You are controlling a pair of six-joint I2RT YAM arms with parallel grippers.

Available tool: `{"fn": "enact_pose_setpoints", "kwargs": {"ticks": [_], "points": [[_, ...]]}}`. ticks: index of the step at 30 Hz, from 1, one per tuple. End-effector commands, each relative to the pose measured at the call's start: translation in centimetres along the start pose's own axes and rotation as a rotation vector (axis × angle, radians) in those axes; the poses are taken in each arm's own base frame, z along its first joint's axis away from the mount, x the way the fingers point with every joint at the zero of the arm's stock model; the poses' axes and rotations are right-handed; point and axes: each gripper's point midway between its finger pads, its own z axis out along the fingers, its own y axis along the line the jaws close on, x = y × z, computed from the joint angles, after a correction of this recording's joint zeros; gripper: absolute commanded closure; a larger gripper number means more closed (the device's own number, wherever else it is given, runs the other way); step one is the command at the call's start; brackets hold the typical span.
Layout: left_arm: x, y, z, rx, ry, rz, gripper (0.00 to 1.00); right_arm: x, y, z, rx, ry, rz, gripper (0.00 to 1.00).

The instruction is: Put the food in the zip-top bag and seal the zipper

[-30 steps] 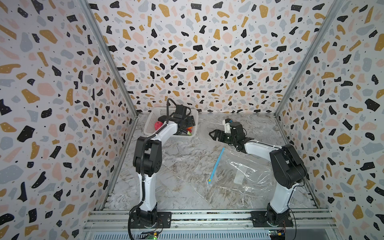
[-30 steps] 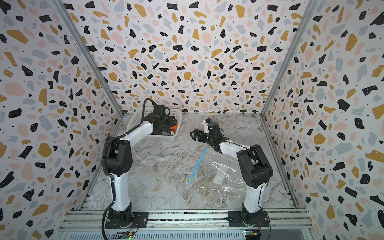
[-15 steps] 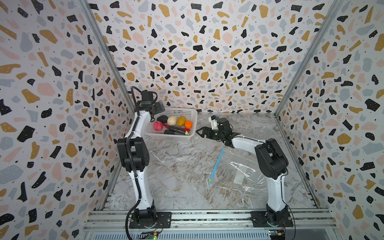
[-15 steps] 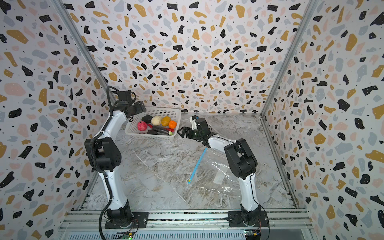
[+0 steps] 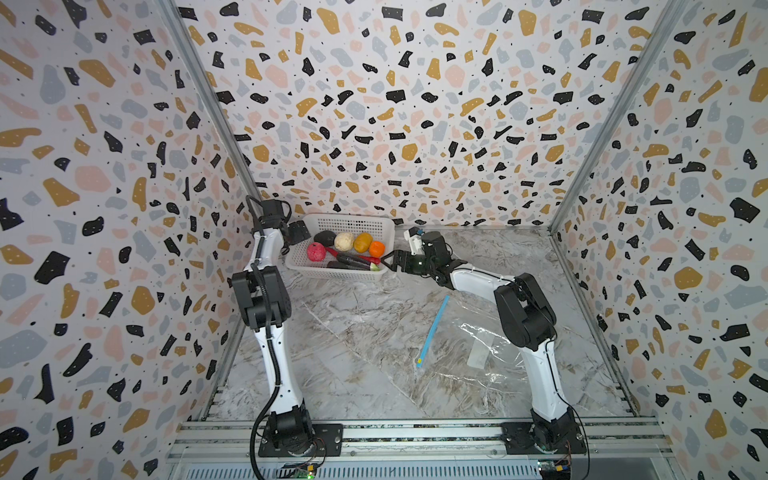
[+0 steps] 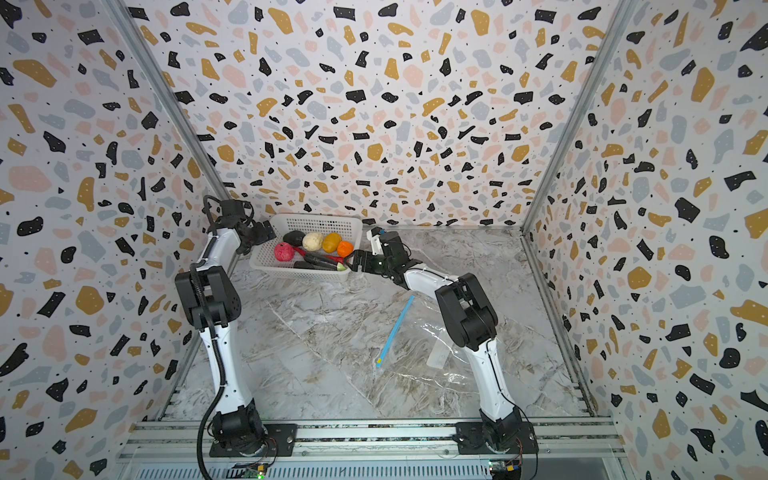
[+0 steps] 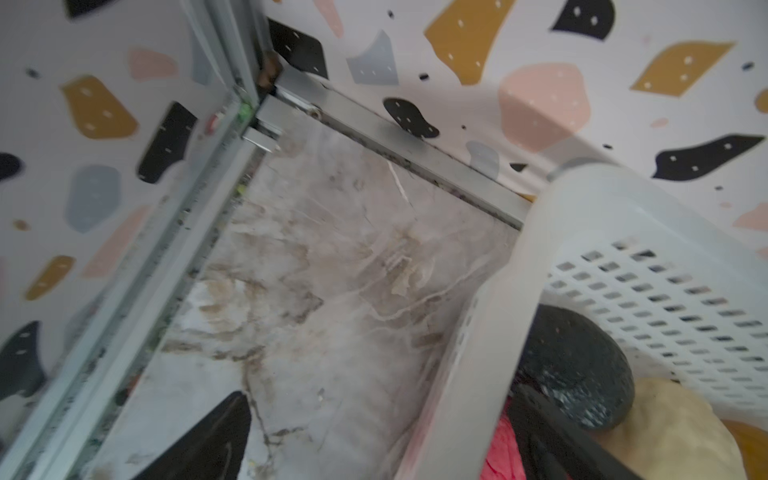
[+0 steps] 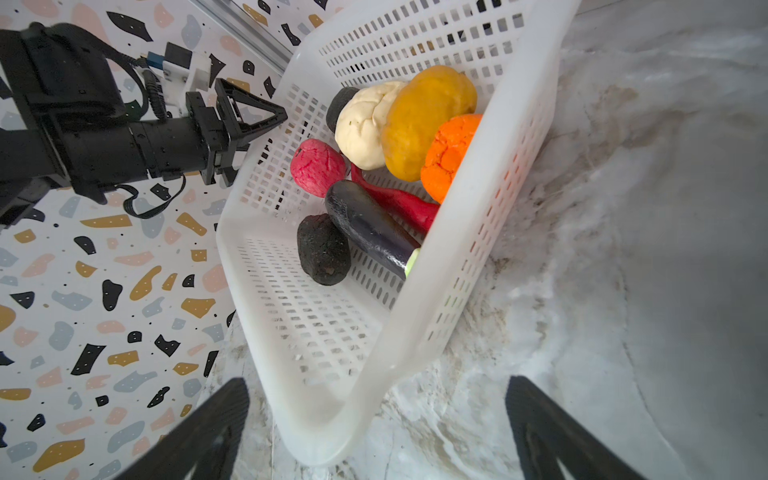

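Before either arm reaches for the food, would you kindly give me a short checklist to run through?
1. Left gripper open and empty: ok.
2. Right gripper open and empty, at the basket's corner: ok.
3. Food uncovered in the basket: ok.
4. Zip-top bag lying on the table, away from both grippers: ok.
5. Zipper unsealed, bag mouth open for food: cannot tell.
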Motion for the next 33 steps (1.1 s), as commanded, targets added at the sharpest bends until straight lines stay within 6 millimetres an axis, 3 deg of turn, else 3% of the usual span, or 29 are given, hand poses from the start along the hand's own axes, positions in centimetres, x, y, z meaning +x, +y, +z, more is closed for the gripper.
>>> {"fn": "enact_pose_setpoints", "kwargs": {"ticks": [1, 10, 18, 25, 30, 33], "points": [[-1.9, -3.6, -3.5, 0.156, -0.069, -0.008, 0.00, -1.7, 1.2, -0.3, -0.019, -0.025, -0.007, 0.01], [1.5, -9.0, -5.9, 0.305, -0.041, 0.017, 0.01, -3.3, 0.5, -0.4, 0.016, -0.046, -0.038, 0.01], [5.5, -14.0, -7.2, 0.360, 0.003, 0.085, 0.02, -4.3, -0.5, -2.3, 0.068, -0.061, -0.053, 0.05], [8.2, -18.2, -7.8, 0.408, 0.027, 0.135, 0.02, -4.9, -2.4, -5.4, 0.165, -0.080, -0.058, 0.05], [9.0, -19.8, -7.3, 0.420, 0.036, 0.145, 0.01, -5.1, -3.2, -7.1, 0.211, -0.097, -0.059, 0.05], [9.7, -19.5, -6.5, 0.400, 0.048, 0.142, 0.01, -4.8, -4.0, -7.5, 0.236, -0.098, -0.052, 0.04]]}}
